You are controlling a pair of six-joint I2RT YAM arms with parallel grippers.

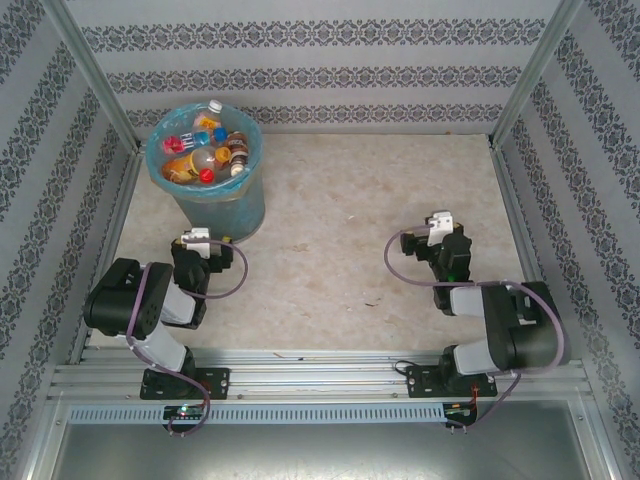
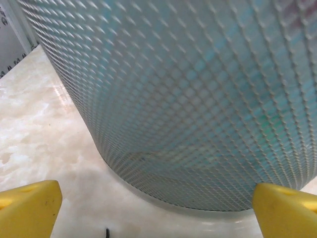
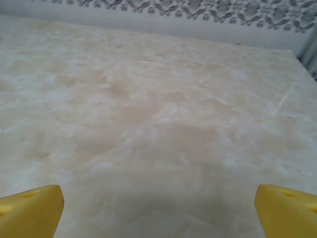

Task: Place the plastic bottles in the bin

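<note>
The bin [image 1: 215,205] stands at the table's [image 1: 340,200] ten o'clock corner as seen from above, its blue liner folded over the rim. The bottles [image 1: 205,152] lie piled inside it, with caps and labels in red, orange, blue and brown. One pale-capped bottle at the pile's twelve o'clock edge pokes above the rim. The left gripper [image 1: 200,240] sits low at the bin's six o'clock, just beside the wall and pointing at it. In its wrist view the two yellow fingers [image 2: 27,208] stand wide apart and empty, with the bin's dimpled wall close ahead. The right gripper [image 1: 440,225] sits near the table's three o'clock side, well apart from the bin. Its yellow fingers [image 3: 29,210] are likewise spread wide and empty, over the marbled table.
</note>
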